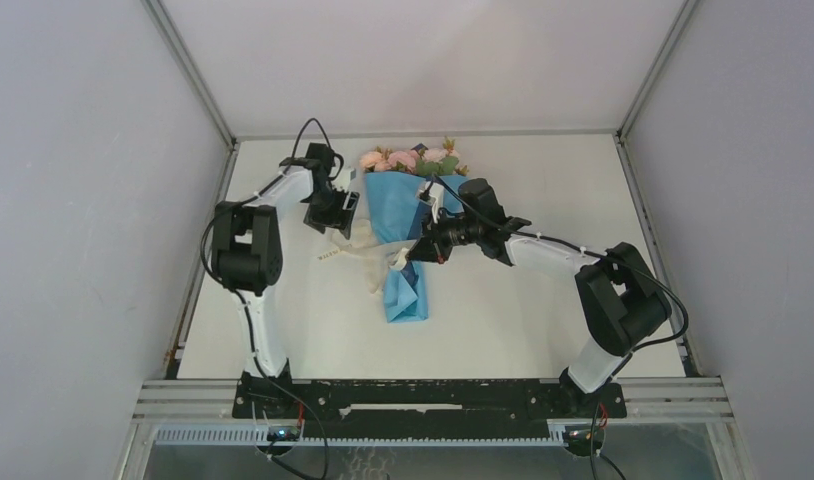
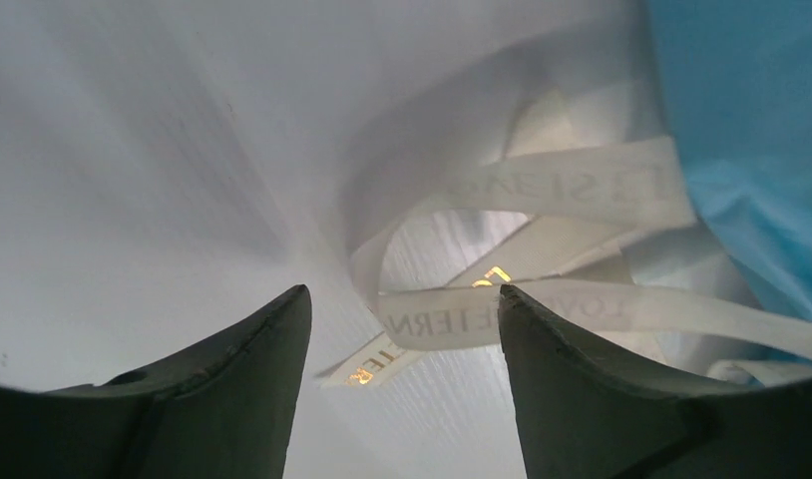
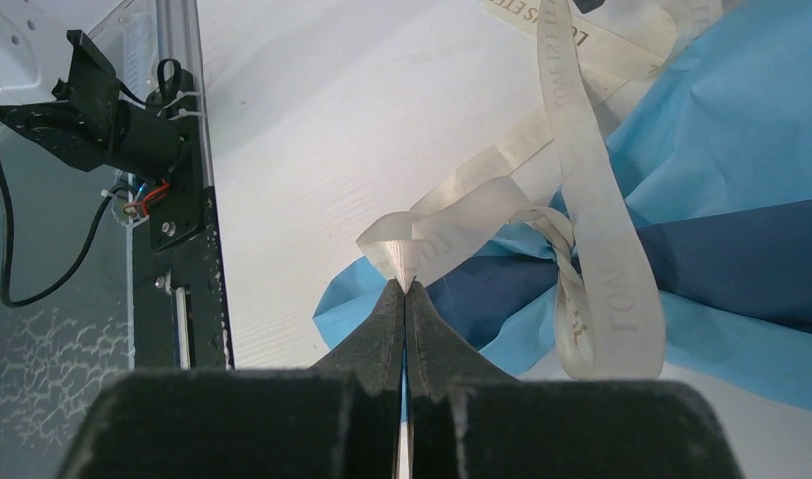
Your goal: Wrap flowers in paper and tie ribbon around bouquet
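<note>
left gripper (image 2: 402, 299): jaws spread, holding nothing | right gripper (image 3: 406, 286): clamped on ribbon (image 3: 592, 200) fold | risk: fold may slip from thin pinch, loosening the tie round bouquet (image 1: 391, 210)

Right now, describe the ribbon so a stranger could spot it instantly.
On the white table lies a light-blue paper bouquet topped with pink blooms. The ribbon crosses its lower half, pinched by the right tool: the only cream strip, narrow, with printed lettering.
</note>
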Tool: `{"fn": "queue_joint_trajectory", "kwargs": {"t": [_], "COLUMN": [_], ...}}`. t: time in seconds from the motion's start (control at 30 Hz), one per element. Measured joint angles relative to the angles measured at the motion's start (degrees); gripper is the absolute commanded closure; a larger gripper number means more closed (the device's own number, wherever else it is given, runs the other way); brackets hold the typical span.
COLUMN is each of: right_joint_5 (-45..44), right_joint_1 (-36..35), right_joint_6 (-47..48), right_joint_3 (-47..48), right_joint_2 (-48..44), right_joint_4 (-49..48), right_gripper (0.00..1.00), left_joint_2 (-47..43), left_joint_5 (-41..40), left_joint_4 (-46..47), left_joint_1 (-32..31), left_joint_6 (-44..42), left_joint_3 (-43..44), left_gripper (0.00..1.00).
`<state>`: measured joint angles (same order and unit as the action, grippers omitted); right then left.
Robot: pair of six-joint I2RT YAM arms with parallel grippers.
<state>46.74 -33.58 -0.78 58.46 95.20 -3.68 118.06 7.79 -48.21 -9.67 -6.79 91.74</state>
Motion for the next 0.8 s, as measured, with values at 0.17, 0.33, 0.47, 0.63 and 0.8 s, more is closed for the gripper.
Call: {"fn": "queue_joint_trajectory", "kwargs": {"t": [0.17,0.33,0.47,0.63,0.8], "right_joint_5": [-0.35,-0.35,-0.17,-0.42,-1.64], "right_joint_1": [-0.22,-0.26,-0.24,0.13,0.33], "right_joint_6": [0.0,0.0,-0.09,-1.09,-4.15], "right_joint_3": [0.0,0.0,0.0,0.0,0.0], "right_joint_2": [0.0,0.0,0.0,0.0,0.0], "right_joint_4": [0.66,0.98,0.92,0.76,-0.24], "right_gripper": [1.0,1.0,1.0,1.0,1.0], "left_joint_2": [3.15,3.26,3.23,-4.07,-28.98], "left_joint_5": [-2.99,-3.54,-4.07,1.07,13.14], "left_joint_4": [0.37,0.07,-0.44,0.83,-1.22], "left_joint_1": [-0.04,-0.04,-0.04,0.02,-1.25], "left_joint_6": [1.95,3.74,3.82,1.92,-7.96], "left_joint_3": [0.26,0.48,0.48,-3.15,-12.02], "left_gripper": [0.44,0.98,1.0,1.0,1.0]}}
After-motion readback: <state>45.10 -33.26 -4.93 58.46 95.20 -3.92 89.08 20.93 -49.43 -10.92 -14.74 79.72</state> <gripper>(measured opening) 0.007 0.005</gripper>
